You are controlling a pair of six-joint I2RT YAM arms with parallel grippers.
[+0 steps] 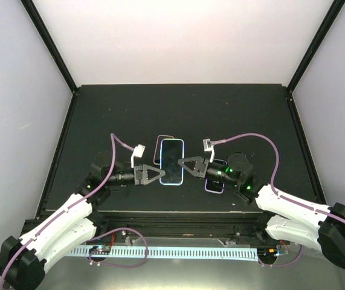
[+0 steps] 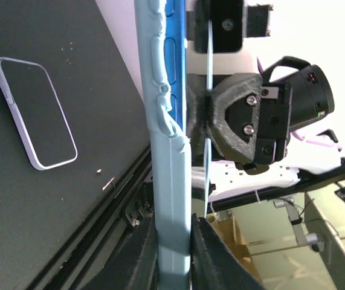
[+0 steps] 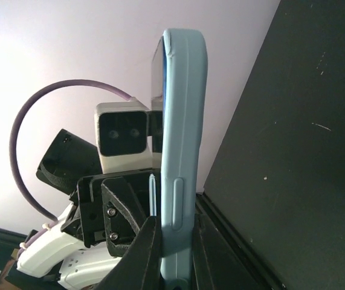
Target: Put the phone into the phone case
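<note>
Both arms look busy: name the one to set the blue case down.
Left, probably. The left end effector and right end effector both clamp the blue case, but a phone lies under the right one only.

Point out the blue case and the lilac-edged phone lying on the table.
blue case [image 3: 183,121]: right wrist view, on its outer side edge.
lilac-edged phone [image 2: 34,113]: left wrist view, middle of its dark screen.

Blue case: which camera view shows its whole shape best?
The top view. There the blue case shows its full outline, held between the left claw and right claw. Both wrist views show it only edge-on, a narrow blue strip between that claw's own fingers.
</note>
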